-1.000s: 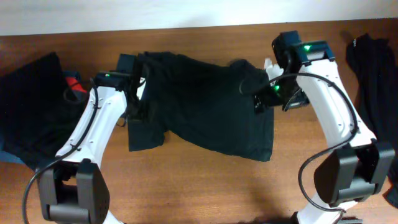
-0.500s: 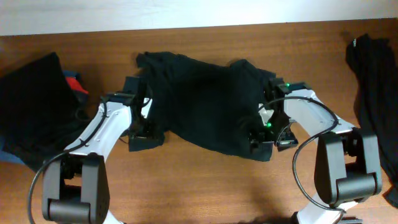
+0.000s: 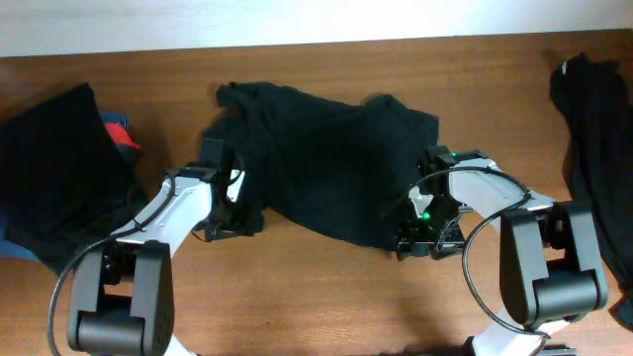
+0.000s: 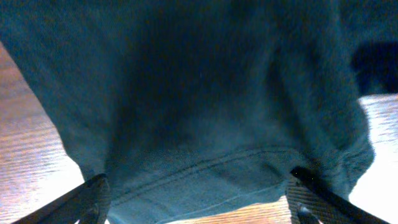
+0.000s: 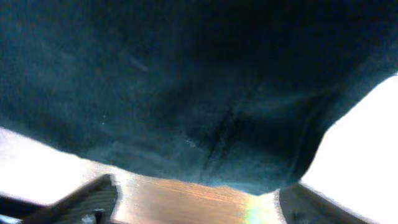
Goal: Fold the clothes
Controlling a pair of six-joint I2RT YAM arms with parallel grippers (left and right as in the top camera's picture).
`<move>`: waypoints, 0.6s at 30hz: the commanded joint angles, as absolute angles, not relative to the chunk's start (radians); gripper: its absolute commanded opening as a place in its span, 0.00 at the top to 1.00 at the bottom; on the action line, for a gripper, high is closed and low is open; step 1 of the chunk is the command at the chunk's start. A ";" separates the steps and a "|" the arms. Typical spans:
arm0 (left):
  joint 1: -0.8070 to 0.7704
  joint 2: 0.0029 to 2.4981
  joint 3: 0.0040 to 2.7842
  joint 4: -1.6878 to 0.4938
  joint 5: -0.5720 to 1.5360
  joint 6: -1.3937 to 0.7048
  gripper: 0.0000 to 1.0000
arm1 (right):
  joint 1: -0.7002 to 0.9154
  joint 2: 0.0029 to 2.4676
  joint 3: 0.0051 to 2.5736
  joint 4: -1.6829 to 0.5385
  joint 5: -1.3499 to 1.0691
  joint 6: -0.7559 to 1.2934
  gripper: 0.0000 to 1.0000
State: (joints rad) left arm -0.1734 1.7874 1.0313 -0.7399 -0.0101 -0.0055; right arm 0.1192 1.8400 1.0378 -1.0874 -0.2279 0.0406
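Jaws, left: apart, nothing clamped. The two fingers (image 4: 92, 199) stand wide on either side of the hem (image 4: 205, 183), low over the surface (image 3: 316, 297).

Jaws, right: likewise apart, fingers (image 5: 93, 198) spread, with the near edge (image 5: 236, 176) of the cloth lying just ahead of the gap. Nothing is gripped.

Item in hand: one dark garment (image 3: 326, 163), spread loosely across the middle of the surface and rumpled along its far side. The left arm (image 3: 173, 203) sits at its near-left corner and the right arm (image 3: 490, 188) at its near-right corner. Each pair of jaws is down at the near edge.

Step, as I judge it: taking hold of both near corners, ahead of a fold toward the far side.

Doing it well:
- Push each pair of jaws forward until the hem sits well inside the gap, so the whole thickness is caught and not the top layer alone.
- Close both sides together.
- Take a like bite at each corner, so the edge lifts level and the fold lands square.
- Expect the limp cloth to sag between the two holds.

Also present: a heap of dark clothes (image 3: 49, 168) with something red (image 3: 121, 133) beside it at the left edge, and another dark piece (image 3: 593, 129) at the right edge. Both lie well apart from the work.
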 commanded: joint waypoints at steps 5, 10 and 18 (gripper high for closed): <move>-0.174 1.769 1.000 -0.738 0.004 -0.015 0.61 | 0.118 1.825 1.031 -1.068 -0.236 0.062 0.40; -0.174 1.769 1.000 -0.740 0.004 -0.015 1.00 | 0.117 1.825 1.031 -1.053 -0.236 0.062 0.77; -0.174 1.769 1.000 -0.809 0.000 -0.016 1.00 | 0.040 1.824 1.062 -1.056 -0.152 0.062 0.95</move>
